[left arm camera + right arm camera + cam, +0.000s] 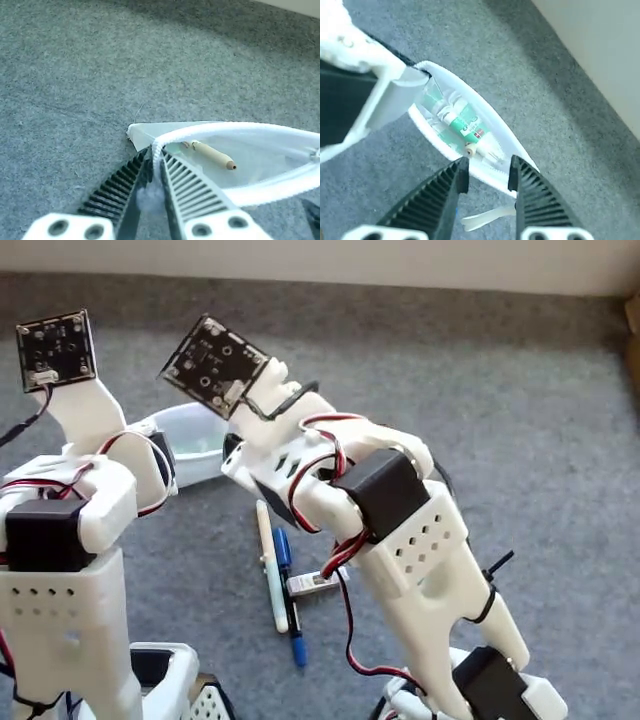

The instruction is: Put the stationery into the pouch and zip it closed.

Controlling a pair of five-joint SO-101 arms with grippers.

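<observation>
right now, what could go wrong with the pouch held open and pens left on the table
1. The left pincer pinches just the pouch rim; a tug may slip it and shut the mouth.
2. The white pen and blue pen lie close side by side, so grabbing one may drag the other.

Mottled grey over the flat carpeted table (560,440). Milky, see-through white on the soft plastic zip pouch (150,131), brighter white along its rim. Pale tan with a darker brown tip on the slim wooden pencil (212,155). Green and white, with a small red mark, on the round glue tube (462,125). Deep blue plastic pen (283,548); cream white plastic pen (270,565). Black ribbing on the right end effector (487,172). Black and pale grey ribbing on the left end effector (156,155). White shells, black motors, red and black wires on the arms (430,540).
</observation>
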